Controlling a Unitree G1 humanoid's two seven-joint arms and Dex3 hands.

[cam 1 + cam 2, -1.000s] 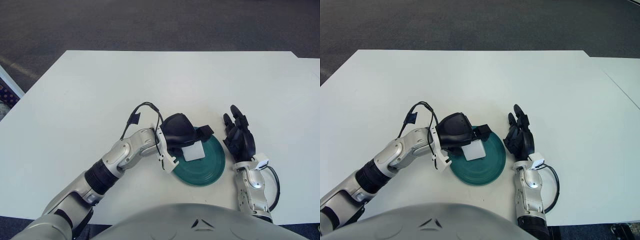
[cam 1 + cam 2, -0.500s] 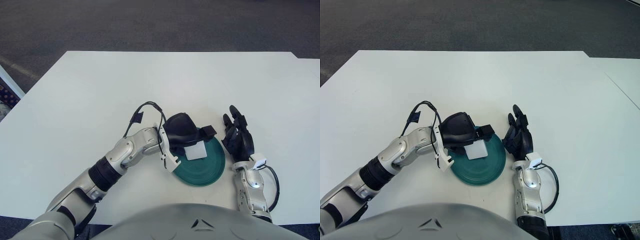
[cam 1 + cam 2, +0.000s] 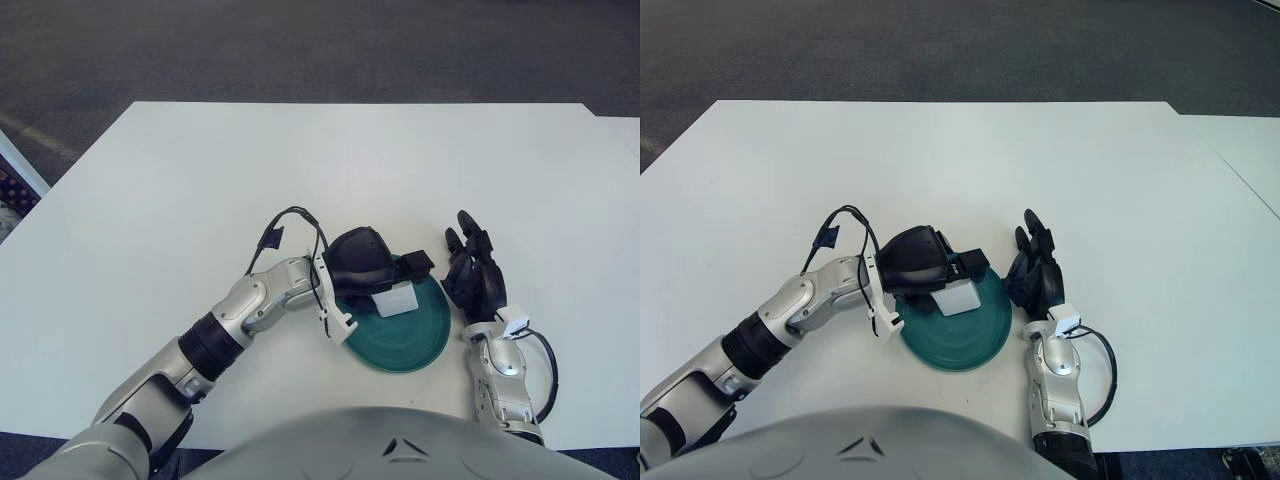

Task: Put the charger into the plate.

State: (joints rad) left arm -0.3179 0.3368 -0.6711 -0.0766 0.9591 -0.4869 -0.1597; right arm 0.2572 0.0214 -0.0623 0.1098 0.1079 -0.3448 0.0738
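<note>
Your left hand (image 3: 365,265) is curled around the white charger (image 3: 397,298), holding it over the middle of the green plate (image 3: 410,340), slightly toward the far side. Whether the charger touches the plate, you cannot tell. Your right hand (image 3: 476,277) shows just beside the plate's right edge, fingers loosely spread and holding nothing. All around, the white counter (image 3: 200,170) gives you wide open room to every edge.

Left hand (image 3: 362,265) reaches in from the left, fingers curled in a grasp. Right hand (image 3: 476,280) points upward, fingers extended and relaxed.
</note>
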